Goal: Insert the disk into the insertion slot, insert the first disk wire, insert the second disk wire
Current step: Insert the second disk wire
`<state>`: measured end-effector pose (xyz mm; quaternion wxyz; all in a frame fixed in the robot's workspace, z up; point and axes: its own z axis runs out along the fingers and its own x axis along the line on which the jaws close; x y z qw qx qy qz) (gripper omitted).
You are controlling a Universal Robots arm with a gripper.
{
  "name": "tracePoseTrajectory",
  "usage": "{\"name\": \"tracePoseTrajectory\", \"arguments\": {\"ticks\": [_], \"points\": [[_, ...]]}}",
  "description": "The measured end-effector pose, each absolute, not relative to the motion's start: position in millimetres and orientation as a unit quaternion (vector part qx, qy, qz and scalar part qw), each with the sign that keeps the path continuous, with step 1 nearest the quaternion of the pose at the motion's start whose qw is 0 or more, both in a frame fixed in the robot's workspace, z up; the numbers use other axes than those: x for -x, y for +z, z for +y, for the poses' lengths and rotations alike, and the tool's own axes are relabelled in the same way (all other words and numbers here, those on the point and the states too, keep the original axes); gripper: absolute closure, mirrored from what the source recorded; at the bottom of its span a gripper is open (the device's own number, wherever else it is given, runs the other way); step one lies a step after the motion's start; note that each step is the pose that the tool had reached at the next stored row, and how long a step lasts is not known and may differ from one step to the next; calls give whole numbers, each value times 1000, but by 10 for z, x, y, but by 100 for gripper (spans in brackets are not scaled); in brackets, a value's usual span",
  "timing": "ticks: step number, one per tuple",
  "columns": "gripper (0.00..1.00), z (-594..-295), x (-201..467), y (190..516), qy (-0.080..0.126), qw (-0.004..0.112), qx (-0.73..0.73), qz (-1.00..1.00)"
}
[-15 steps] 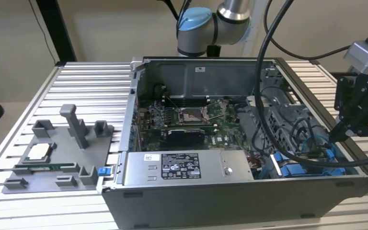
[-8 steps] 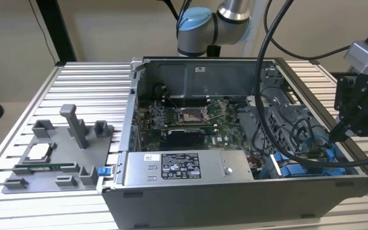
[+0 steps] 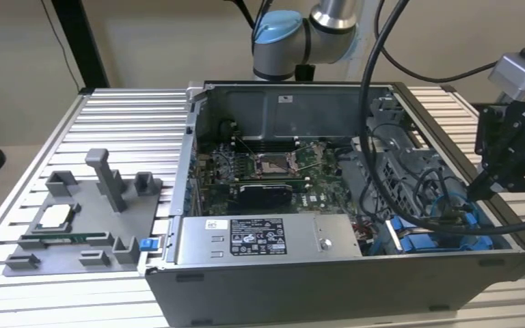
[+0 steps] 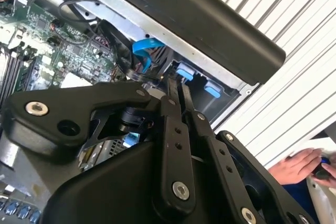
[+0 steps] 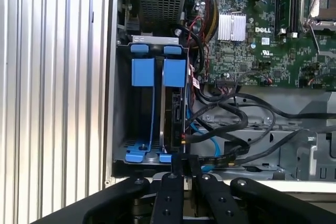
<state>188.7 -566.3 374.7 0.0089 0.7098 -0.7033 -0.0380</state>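
— What's nearest?

— My hand (image 5: 181, 162), its fingers pressed together right at the disk's near edge. Whether a wire plug is pinched between them, I cannot tell.

— And the disk?

— One disk (image 5: 170, 114), standing on edge inside the insertion slot (image 3: 445, 240), lower right of the exterior view. I judge seating done and wiring in hand; that calls for a straight, lined-up push.

— Farther on?

— Two blue tabs (image 5: 175, 72), one blue wire (image 5: 210, 142).

The gripper (image 5: 180, 167) hangs just over the blue-railed slot (image 5: 142, 108). The disk (image 5: 172, 114) fills the half beneath it; the neighbouring half stands free. Black cables (image 5: 231, 119) crowd the board side.
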Motion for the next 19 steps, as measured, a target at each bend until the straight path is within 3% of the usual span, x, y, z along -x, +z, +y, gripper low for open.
{"name": "tracePoseTrajectory", "arguments": {"ticks": [19], "points": [[100,-5634,-1536,3903,-45,6,-706,-706]]}}
